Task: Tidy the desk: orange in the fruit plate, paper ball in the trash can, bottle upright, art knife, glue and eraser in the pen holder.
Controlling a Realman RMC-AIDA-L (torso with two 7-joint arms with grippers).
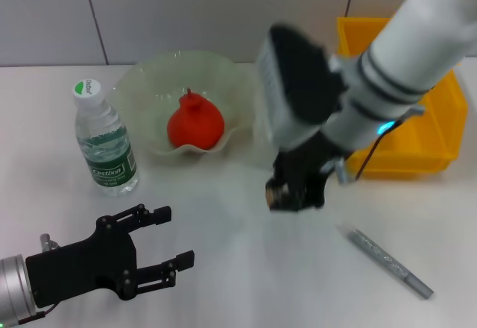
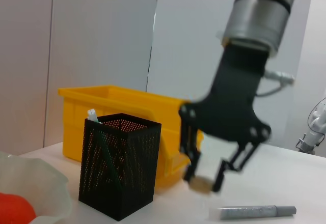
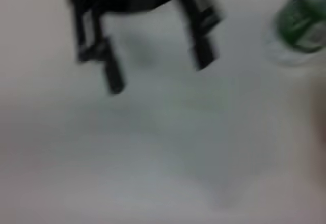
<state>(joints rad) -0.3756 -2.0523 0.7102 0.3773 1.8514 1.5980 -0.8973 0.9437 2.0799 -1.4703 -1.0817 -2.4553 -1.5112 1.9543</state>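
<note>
White desk, pale wall behind. Trash can (image 1: 440,138) far right. Fruit plate (image 1: 149,82) holds the orange (image 1: 195,123). Pen holder (image 2: 119,170) with the knife (image 2: 93,116) inside, beside the can. Bottle (image 1: 104,145) upright, cap lettering probably "Cestbon". Glue (image 1: 384,259) flat, near right. My right gripper (image 2: 204,179) hangs above the desk, pinched on the eraser (image 2: 201,184); a thin grip could drop it short of the holder. Left gripper (image 1: 168,238) spread, empty, parked near-left.

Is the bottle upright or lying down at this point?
Upright. The bottle stands on its base on the table, white cap on top, beside the fruit plate.
</note>
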